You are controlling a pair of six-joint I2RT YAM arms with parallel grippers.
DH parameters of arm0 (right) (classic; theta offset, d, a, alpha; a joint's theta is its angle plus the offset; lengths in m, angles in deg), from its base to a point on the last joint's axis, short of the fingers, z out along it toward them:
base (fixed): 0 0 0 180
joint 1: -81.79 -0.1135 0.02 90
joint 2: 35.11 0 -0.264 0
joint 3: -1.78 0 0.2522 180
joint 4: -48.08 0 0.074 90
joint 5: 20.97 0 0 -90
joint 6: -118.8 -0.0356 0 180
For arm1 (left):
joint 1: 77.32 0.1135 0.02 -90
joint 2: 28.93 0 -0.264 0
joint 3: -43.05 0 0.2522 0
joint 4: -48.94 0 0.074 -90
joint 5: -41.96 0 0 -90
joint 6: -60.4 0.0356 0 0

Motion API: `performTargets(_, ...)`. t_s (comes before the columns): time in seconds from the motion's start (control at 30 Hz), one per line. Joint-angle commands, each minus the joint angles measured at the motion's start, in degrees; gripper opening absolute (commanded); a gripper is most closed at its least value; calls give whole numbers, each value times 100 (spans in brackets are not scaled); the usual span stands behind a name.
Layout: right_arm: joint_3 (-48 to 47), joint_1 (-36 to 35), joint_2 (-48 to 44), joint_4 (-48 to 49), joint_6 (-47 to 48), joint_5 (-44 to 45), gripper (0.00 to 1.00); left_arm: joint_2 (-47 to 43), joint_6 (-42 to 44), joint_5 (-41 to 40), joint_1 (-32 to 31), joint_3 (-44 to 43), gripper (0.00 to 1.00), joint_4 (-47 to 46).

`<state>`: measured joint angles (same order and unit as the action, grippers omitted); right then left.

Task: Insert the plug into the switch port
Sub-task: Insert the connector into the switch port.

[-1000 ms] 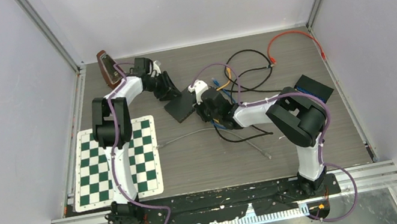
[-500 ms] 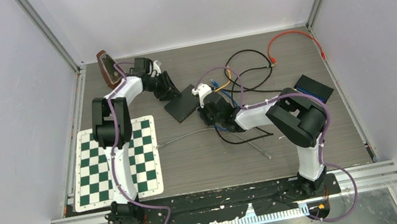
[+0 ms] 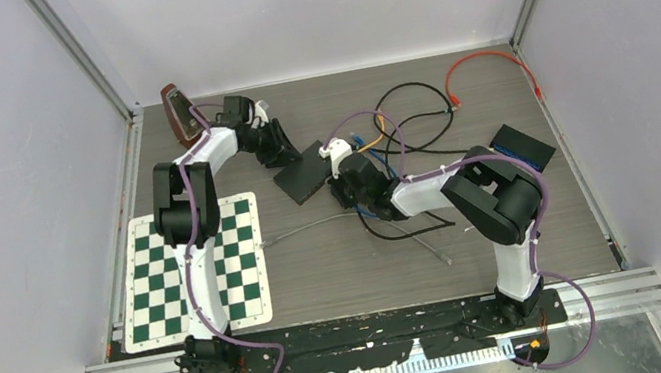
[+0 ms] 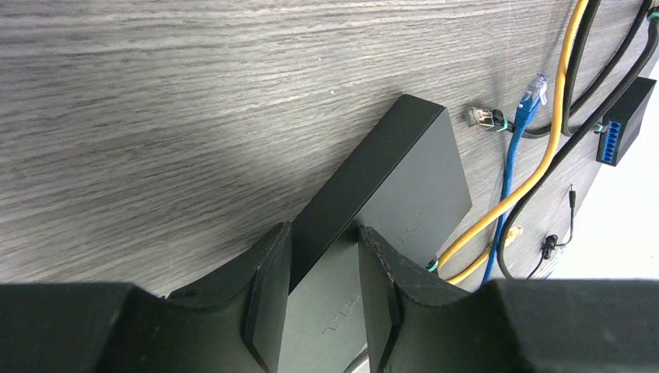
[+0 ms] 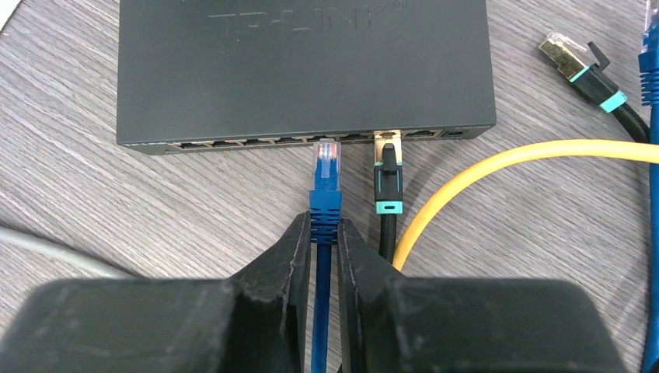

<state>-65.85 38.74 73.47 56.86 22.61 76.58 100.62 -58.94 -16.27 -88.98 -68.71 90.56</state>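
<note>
The black switch (image 3: 305, 177) lies at mid-table, tilted up at one side. My left gripper (image 4: 322, 268) is shut on the switch (image 4: 404, 179) along one edge. The port row (image 5: 256, 143) on the switch (image 5: 303, 70) faces my right gripper (image 5: 325, 233). That gripper is shut on the blue cable just behind its blue plug (image 5: 326, 171). The plug's clear tip sits at the mouth of a port, lined up with it. One port to the right holds a black plug with a teal boot (image 5: 388, 183). In the top view the right gripper (image 3: 347, 180) is close beside the switch.
A yellow cable (image 5: 505, 154) curves past the right of the switch. A loose black plug with a gold tip (image 5: 579, 66) lies nearby. A tangle of cables (image 3: 407, 123), a second black switch (image 3: 523, 146), a grey cable (image 3: 313, 227) and a checkerboard mat (image 3: 198, 269) lie around.
The right gripper has shifted slightly down with the blue plug. The left gripper keeps its hold and the switch has barely moved.
</note>
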Motion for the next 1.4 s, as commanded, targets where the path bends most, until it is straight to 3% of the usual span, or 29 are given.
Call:
performTargets(0.0, -289, -13, 105, 260, -5, 9, 5, -185, 98, 276, -56, 32, 38, 89)
performTargets(0.3, -332, -19, 199, 366, 29, -14, 5, -194, 132, 368, -81, 144, 38, 88)
performTargets(0.63, 354, -15, 80, 2024, 94, -33, 5, -330, 188, 703, -132, 483, 36, -116)
performTargets(0.97, 657, -307, -3, 2601, 775, -19, 5, -472, 781, 948, -292, 546, 36, 295)
performTargets(1.13, 1113, -592, -5, 3490, 1181, 156, 5, -672, 965, 939, -370, 748, 36, 418)
performTargets(1.37, 1158, -716, 1, 3405, 840, 775, 5, -863, 1012, 1067, -457, 1102, 36, 596)
